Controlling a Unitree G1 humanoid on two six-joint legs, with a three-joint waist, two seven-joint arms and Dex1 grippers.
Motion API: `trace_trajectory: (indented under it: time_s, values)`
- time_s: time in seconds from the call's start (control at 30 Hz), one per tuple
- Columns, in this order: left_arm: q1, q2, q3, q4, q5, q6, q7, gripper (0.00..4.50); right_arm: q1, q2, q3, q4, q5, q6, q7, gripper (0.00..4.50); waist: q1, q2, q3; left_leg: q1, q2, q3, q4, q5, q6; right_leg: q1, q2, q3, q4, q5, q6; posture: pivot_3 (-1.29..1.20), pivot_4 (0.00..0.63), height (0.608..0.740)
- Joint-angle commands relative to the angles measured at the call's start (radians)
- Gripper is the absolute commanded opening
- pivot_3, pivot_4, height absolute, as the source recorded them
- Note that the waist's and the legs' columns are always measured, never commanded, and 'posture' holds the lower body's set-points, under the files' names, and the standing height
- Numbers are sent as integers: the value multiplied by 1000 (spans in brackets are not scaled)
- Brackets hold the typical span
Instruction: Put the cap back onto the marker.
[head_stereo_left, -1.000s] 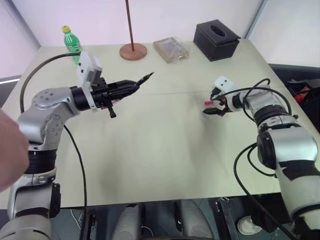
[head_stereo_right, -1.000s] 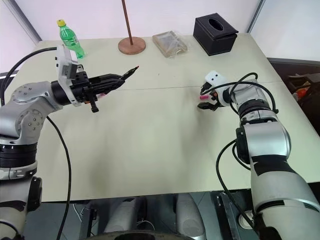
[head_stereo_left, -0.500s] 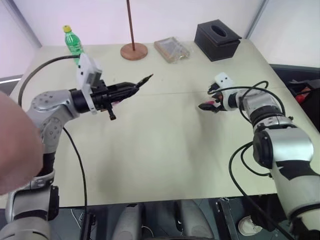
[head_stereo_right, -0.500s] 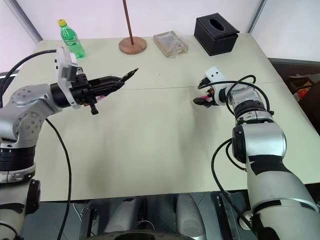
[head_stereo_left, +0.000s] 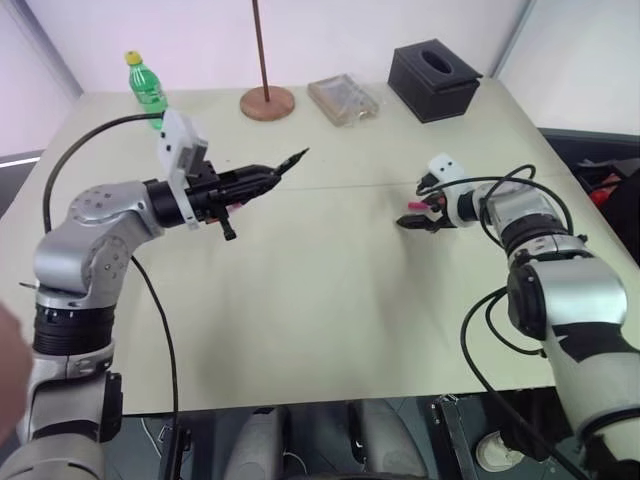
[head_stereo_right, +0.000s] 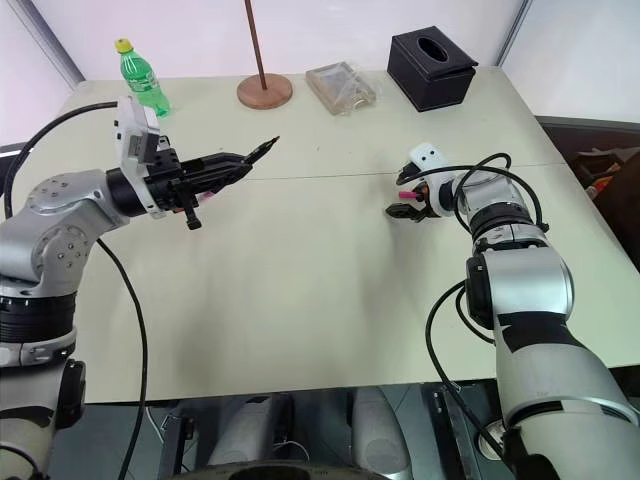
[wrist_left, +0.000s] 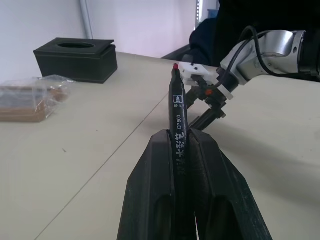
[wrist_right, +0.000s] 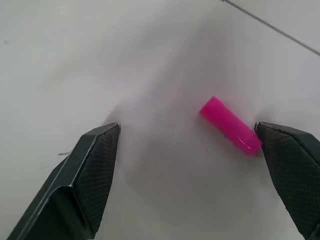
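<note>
So the marker is held clamped tight between the two black fingers of the left end effector, up above the left side of the worktop, roughly level, with its red tip pointed toward the far right. Over on the right side, the cap is seen lying flat on the worktop, not picked up. The right end effector is spread wide open and lowered close over the cap; in the right wrist view one finger is just beside one end of the pink cylinder, maybe touching it, hard to tell, while the other finger is well apart on the opposite side. Along the far edge a green bottle with a yellow lid is parked at the left, then a brown pole on a round base, a clear plastic packet, and a black tissue box further right.
</note>
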Motion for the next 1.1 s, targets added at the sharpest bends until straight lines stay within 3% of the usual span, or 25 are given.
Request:
trace_trajectory:
  time_s: [0.03,0.17,0.37,0.57,0.9,1.0,1.1]
  values:
    - [-20,-2,15,-11,0,-26,-1,0,5,17,12,-7,4,1,57,4436,-1,0,0,0,0,0,0,0,0,0,0,0,0,0,0,0,150,740]
    - [-20,-10,11,1,5,-36,-2,0,6,16,14,-13,7,-32,65,4436,-1,0,0,0,0,0,0,0,0,0,0,0,0,0,0,0,150,740]
    - [-38,-26,-3,28,17,-53,-6,0,17,17,-14,-12,20,-76,-104,4436,0,0,0,0,0,0,0,0,0,0,0,0,0,0,0,0,150,740]
    - [-32,-30,-2,24,22,-57,-5,0,19,11,-62,-12,66,-72,-173,4436,1,0,0,0,0,0,0,0,0,0,0,0,0,0,0,0,150,740]
    - [-41,-44,-11,40,29,-67,-5,0,36,-2,-51,-14,55,-55,-106,4436,1,0,0,0,0,0,0,0,0,0,0,0,0,0,0,0,150,740]
    - [-42,-47,-14,44,31,-70,-8,0,35,-3,-55,-14,58,-46,-104,3162,1,0,0,0,0,0,0,0,0,0,0,0,0,0,0,0,150,740]
    - [-45,-47,-13,47,34,-71,-12,0,31,0,-56,-14,59,-38,-99,1515,0,0,0,0,0,0,0,0,0,0,0,0,0,0,0,0,150,740]
